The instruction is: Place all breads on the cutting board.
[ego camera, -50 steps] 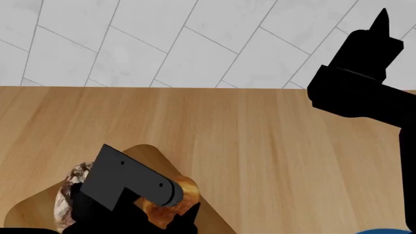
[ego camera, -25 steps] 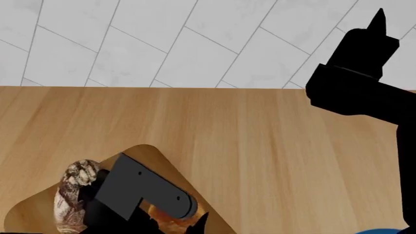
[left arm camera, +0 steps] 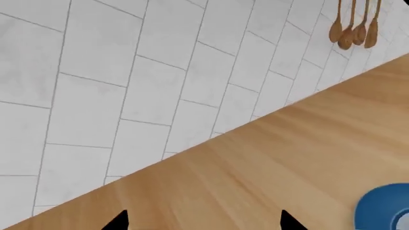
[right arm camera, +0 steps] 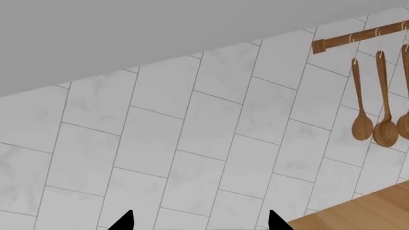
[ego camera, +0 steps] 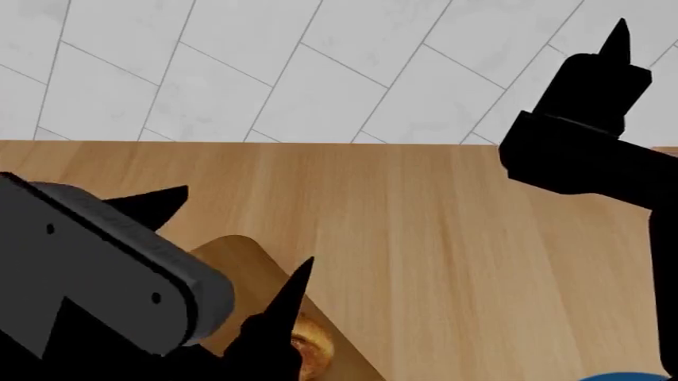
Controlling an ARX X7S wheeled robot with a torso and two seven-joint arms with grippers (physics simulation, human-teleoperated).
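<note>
Hovering left gripper [ego camera: 238, 230] jaws apart, empty | glazed bun [ego camera: 310, 349] on cutting board [ego camera: 238, 252], loaf hidden | right gripper [ego camera: 618, 36] raised, state unclear | risk: low arm sweep knocking bun off

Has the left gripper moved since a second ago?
Yes. In the head view the left gripper has lifted off the bun on the cutting board, rising toward the camera with its fingers spread and empty.
</note>
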